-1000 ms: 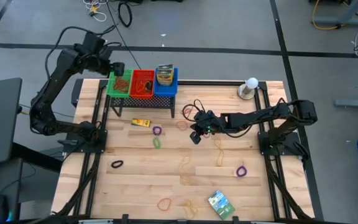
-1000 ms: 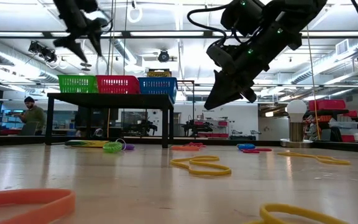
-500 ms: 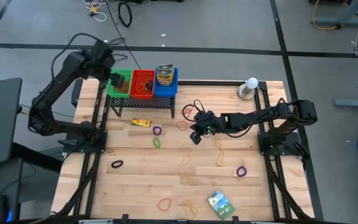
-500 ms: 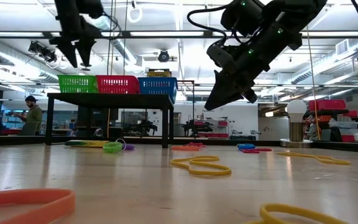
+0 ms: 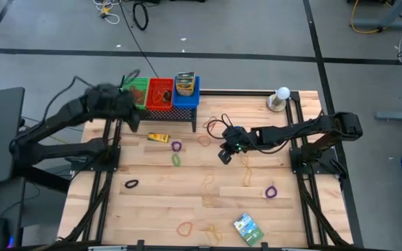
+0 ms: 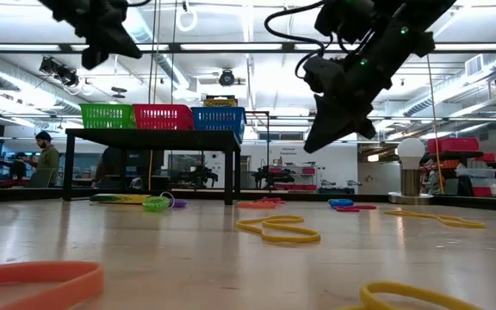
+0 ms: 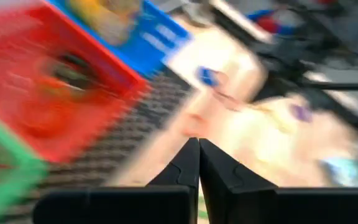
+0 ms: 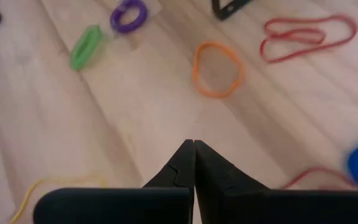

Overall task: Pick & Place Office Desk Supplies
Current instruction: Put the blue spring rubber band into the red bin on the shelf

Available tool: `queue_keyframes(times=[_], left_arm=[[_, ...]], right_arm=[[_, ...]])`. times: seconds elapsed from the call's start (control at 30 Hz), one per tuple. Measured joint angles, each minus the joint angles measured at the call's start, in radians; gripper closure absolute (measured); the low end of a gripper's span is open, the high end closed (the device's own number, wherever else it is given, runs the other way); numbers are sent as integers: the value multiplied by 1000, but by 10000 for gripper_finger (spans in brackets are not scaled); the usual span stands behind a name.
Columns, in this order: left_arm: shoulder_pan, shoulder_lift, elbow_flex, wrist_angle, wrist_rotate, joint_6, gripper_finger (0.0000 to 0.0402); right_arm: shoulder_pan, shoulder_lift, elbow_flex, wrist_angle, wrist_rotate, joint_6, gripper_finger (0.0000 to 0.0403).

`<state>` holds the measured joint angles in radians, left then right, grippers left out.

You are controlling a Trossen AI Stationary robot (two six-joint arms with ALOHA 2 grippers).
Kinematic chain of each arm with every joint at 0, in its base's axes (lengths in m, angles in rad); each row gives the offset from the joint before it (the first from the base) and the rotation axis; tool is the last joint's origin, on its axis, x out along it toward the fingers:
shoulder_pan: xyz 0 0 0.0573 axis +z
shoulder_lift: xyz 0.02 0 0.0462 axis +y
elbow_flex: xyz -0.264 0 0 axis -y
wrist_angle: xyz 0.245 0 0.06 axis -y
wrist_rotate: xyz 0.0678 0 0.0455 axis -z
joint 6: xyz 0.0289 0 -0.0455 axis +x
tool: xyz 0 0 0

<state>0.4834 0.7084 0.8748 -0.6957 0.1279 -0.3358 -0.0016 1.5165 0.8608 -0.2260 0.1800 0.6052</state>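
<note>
Lying scattered over the wooden table (image 5: 152,209), the rubber bands make up most of the supplies in sight: a purple band (image 5: 176,146) and a green band (image 5: 176,160) near the middle, a black band (image 5: 130,185) toward the left rail, an orange band (image 5: 184,228) at the near edge, a second purple one (image 5: 271,192) on the right, and tan bands (image 5: 207,183) between them. A yellow crayon box (image 5: 158,138) rests just in front of the black rack (image 5: 160,111), and a green packet (image 5: 247,227) lies at the near edge. On the rack stand three baskets side by side: green basket (image 5: 137,93), red basket (image 5: 160,94) and blue basket (image 5: 186,90), each with items inside. The right gripper (image 5: 225,155) hangs above the table's middle, its fingers (image 8: 188,163) pressed together and empty; its wrist view looks down on an orange loop (image 8: 216,69), a red loop (image 8: 307,36) and the green and purple bands. The left gripper (image 5: 127,106) sits blurred by the rack's left end, beside the green basket; its fingers (image 7: 197,165) meet at the tips, holding nothing. A white ball (image 5: 282,93) on a round base stands at the far right corner. In the low view, people show in the room behind the table.
</note>
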Motion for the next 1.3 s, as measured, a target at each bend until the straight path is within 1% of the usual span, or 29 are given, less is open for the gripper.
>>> queue_keyframes(times=[0.07, 0.17, 0.27, 0.33, 0.37, 0.47, 0.57, 0.63, 0.7, 0.77, 0.83, 0.93, 1.07, 1.17, 1.3], left_arm=[[-69, -23, -63, 33, 6, -69, 393], [-184, -34, -155, 108, -60, -79, 394], [-301, -39, -287, 356, -153, -24, 395], [-360, -40, -382, 555, -194, -7, 395], [-383, -37, -425, 650, -211, -21, 395], [-423, 13, -526, 892, -232, -142, 391], [-443, 69, -562, 972, -236, -185, 382], [-467, 90, -574, 987, -262, -146, 384], [-494, 115, -586, 1005, -311, -93, 391], [-516, 141, -595, 1020, -351, -75, 396], [-530, 156, -598, 1052, -363, -77, 396], [-544, 184, -598, 1067, -365, -99, 389], [-542, 227, -598, 1080, -364, -153, 377], [-543, 266, -598, 1103, -365, -169, 373], [-543, 314, -598, 1185, -363, -192, 377]], right_arm=[[10, 0, 0, -25, -9, 24, 398], [26, -14, 0, -86, -23, 96, 399], [49, -47, -1, -174, -6, 208, 399], [65, -72, -1, -254, 13, 306, 399], [72, -85, -1, -297, 24, 359, 399], [85, -115, -2, -398, 38, 499, 399], [78, -127, -2, -422, 37, 584, 399], [55, -125, -2, -431, 33, 647, 399], [12, -115, -2, -425, 40, 685, 397], [-45, -108, -2, -424, 46, 678, 389], [-120, -108, -2, -418, 31, 641, 375], [-254, -108, -2, -406, -9, 546, 349], [-415, -59, -2, -339, -87, 401, 314], [-486, -7, -2, -292, -140, 281, 297], [-532, 54, -2, -283, -211, 130, 292]])
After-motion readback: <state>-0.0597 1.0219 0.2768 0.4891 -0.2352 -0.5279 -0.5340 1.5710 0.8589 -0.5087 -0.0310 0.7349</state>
